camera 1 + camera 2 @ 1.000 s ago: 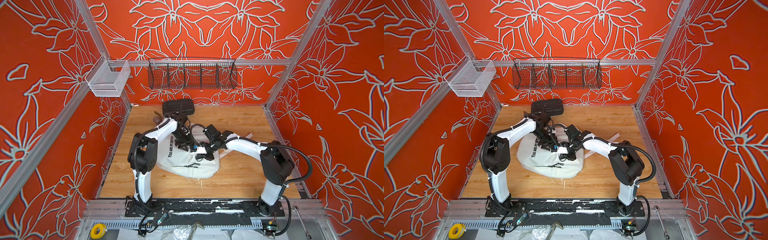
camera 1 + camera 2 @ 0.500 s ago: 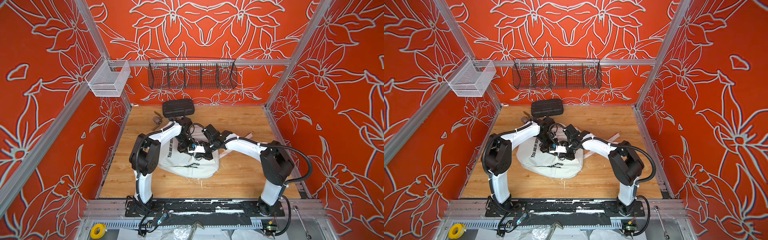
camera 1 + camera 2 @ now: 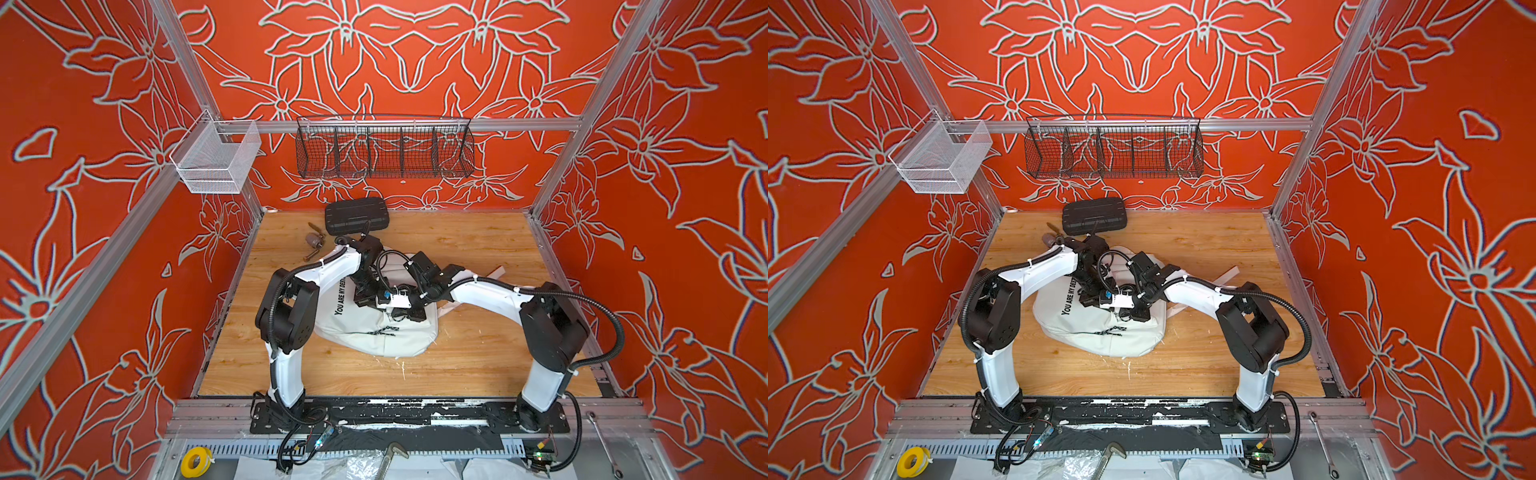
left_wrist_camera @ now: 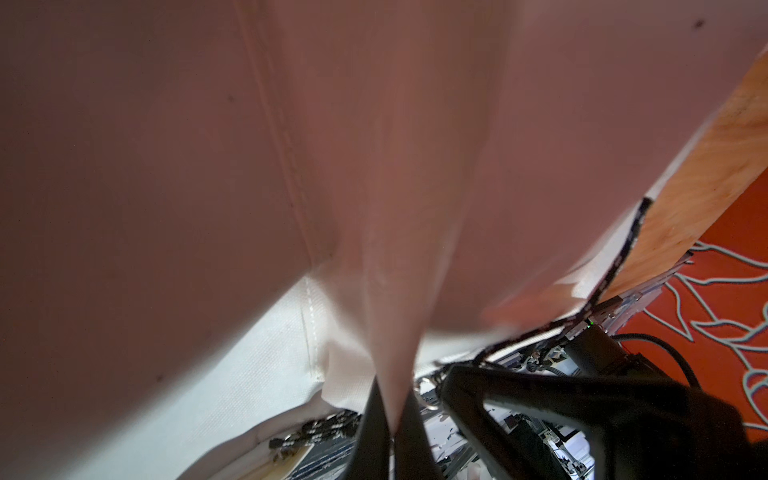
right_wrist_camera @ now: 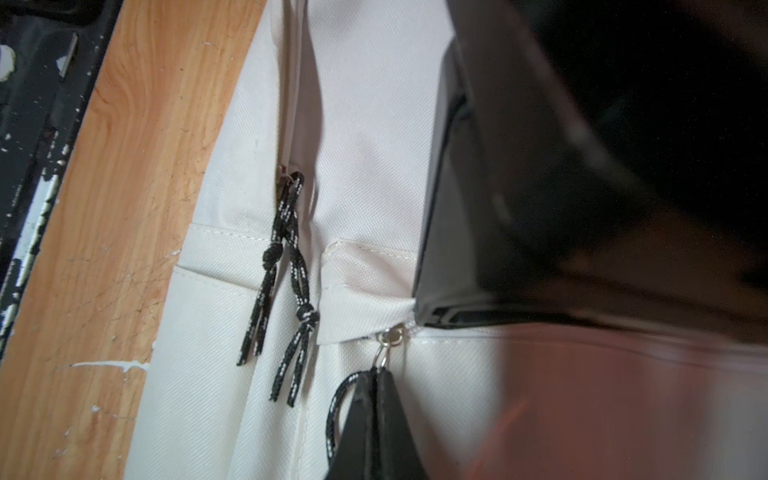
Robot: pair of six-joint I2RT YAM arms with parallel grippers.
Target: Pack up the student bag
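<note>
The bag [image 3: 374, 336] lies flat on the wooden table [image 3: 478, 249], about mid-table, between the two arms. Both grippers are down on its upper half, almost touching each other.

Left gripper [image 4: 390, 399] first. Its jaws are pinched shut on a raised fold [image 4: 386, 291] of the bag's white cloth. The fold rises out from between the two dark fingers [image 4: 372, 436], and the cloth fills most of that wrist view.

Now the right gripper [image 5: 377, 376]. Its jaws are narrow, clamped on a black-and-white cord zip pull [image 5: 337, 405]. A loop of the cord bulges out at one side of the fingers. The metal slider [image 5: 390, 336] sits just past the tips, right on the zip line. The left gripper's black body looms close there, and one of its tips presses the cloth just beside that slider.

Two loose pulls [image 5: 286, 270] lie knotted on the cloth nearby, and neither gripper touches them.

In both top views the bag's black print [image 3: 1070, 299] shows just beside the left arm, partly covered by it. The right gripper sits nearer the bag's right edge. A black case [image 3: 1094, 216] rests behind the bag by the back wall, apart from it.
</note>
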